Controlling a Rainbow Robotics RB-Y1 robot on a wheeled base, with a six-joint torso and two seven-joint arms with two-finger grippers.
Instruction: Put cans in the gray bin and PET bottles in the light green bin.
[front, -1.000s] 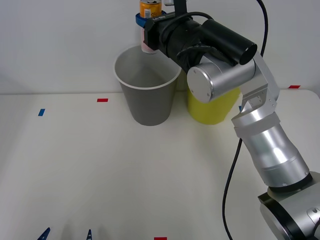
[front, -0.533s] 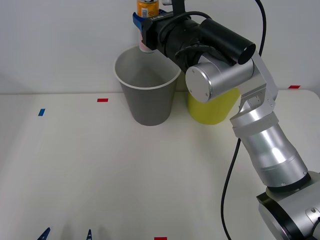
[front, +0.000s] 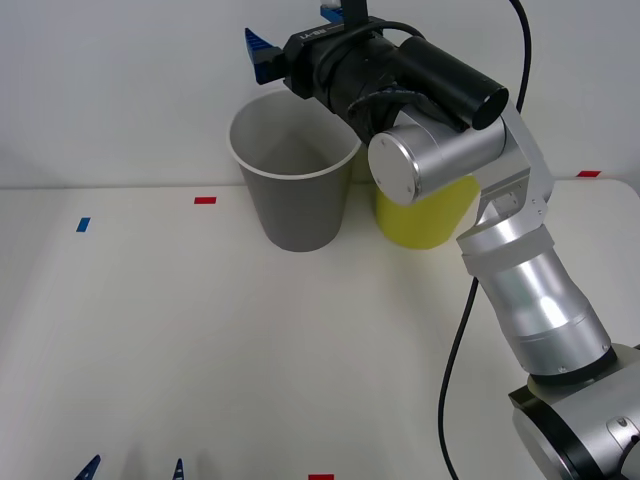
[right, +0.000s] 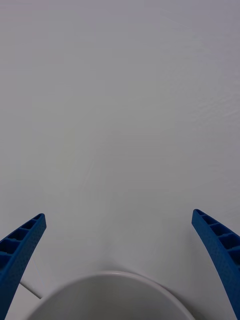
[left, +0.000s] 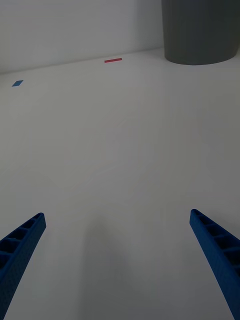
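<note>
The gray bin (front: 295, 195) stands at the back of the white table, and its white rim (right: 110, 280) lies just below my right fingers in the right wrist view. My right gripper (front: 292, 32) (right: 118, 215) hangs open over the bin's far rim with nothing between its fingers. The light green bin (front: 425, 215) stands right of the gray one, partly behind my right arm. No cans or PET bottles are in view. My left gripper (front: 133, 468) (left: 117, 214) rests open low at the table's near edge, and the gray bin (left: 200, 30) stands far ahead of it.
Red tape marks (front: 205, 200) (front: 588, 173) and a blue one (front: 83, 224) lie on the white table (front: 250, 340). A black cable (front: 458, 340) hangs along my right arm. A white wall stands close behind the bins.
My right gripper held the orange can above the gray bin; its fingers have now opened and the can is gone from them. The left arm has not moved.
</note>
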